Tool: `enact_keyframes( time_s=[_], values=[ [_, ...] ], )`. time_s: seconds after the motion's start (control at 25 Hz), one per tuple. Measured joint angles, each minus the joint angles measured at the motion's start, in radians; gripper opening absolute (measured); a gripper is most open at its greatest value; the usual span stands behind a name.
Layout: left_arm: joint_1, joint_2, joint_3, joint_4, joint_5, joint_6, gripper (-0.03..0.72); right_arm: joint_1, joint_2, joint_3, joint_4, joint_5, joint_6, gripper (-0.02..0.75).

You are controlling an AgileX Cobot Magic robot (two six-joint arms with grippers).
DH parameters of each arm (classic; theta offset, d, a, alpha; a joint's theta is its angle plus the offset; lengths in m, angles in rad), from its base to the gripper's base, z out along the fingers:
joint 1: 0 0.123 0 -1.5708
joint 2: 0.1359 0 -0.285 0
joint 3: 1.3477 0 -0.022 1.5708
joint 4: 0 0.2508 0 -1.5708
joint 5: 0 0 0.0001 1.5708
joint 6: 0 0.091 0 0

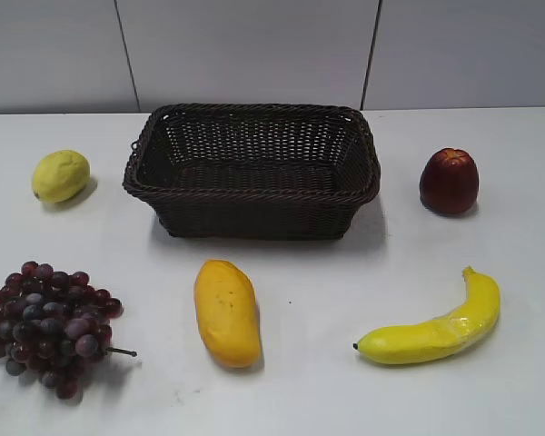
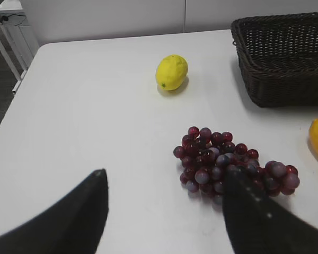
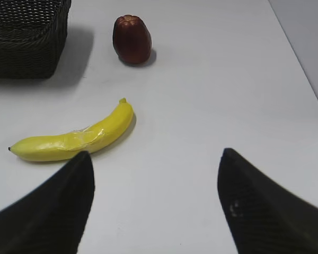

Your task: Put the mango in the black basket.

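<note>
The plump orange-yellow mango lies on the white bench, lengthwise towards the camera, just in front of the large dark woven wicker basket and apart from it. Nothing holds it, and the basket shows no contents, so the task looks unstarted. The layout reads as a deliberate spread: fruit ringed around the basket with gaps between, which should leave room for fingers to come down beside the mango without nudging a neighbour.

Around it sit a small yellow-green lemon to the left of the basket, a bunch of dark red grapes at front left, a dark red apple-like fruit to the basket's right, and a curved bright-yellow banana at front right.

The left hand hovers above the bench with its fingers well apart and nothing between them; the grapes lie just beyond. The right hand is likewise spread wide and empty, near the banana.

Neither arm shows in the exterior view. The left wrist view catches only a sliver of the mango at its right edge and part of the basket; the right wrist view misses the mango altogether. The basket's near inner wall is hidden by its rim.
</note>
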Motion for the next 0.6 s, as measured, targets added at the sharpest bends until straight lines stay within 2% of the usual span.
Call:
enact_keyframes(
  time_s=[0.36, 0.6],
  values=[
    [0.0, 0.0, 0.0, 0.0, 0.0, 0.0, 0.519, 0.0, 0.0, 0.0, 0.0, -0.002, 0.0, 0.554],
    [0.0, 0.0, 0.0, 0.0, 0.0, 0.0, 0.519, 0.0, 0.083, -0.016, -0.005, -0.068, 0.0, 0.554]
  ],
)
